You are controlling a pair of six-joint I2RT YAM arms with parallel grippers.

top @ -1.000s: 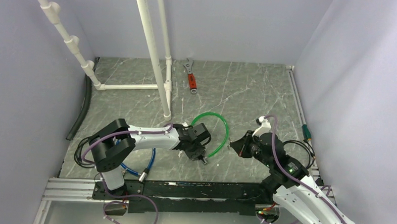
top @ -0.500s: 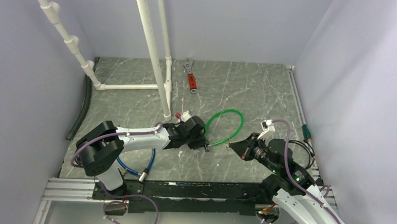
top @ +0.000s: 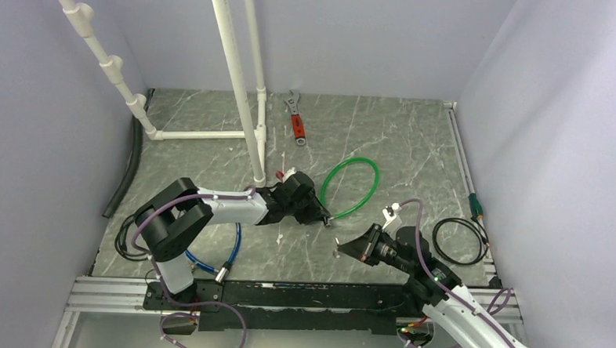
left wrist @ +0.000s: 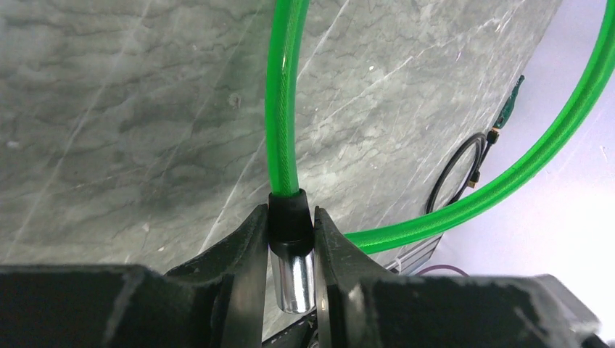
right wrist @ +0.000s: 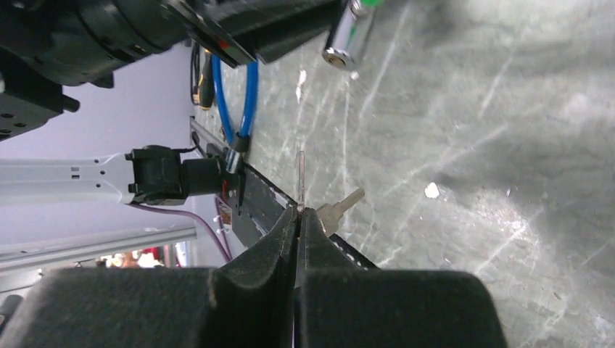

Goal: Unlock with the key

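Observation:
My left gripper [top: 321,215] is shut on the black-collared silver lock end [left wrist: 291,250] of the green cable [top: 375,189] and holds it just above the floor. The loop curves away in the left wrist view [left wrist: 281,109]. My right gripper [top: 343,244] is shut on the small key bunch. One key blade [right wrist: 301,177] sticks out edge-on from the closed tips, and a second key [right wrist: 339,206] hangs beside them. The blade points toward the lock end's face [right wrist: 348,36], a short gap away. In the top view the key [top: 336,247] is a tiny speck.
A red-handled wrench [top: 295,125] lies at the back. White pipes [top: 248,132] stand at back left, with a black hose [top: 124,174] along the left wall. A blue cable [top: 235,245] lies by the left arm's base. A black cable coil [top: 459,239] lies at the right.
My left gripper swung the lock end up and toward the back, and the green loop shifted right. My right gripper moved left and nearer with the key, closing on the lock end.

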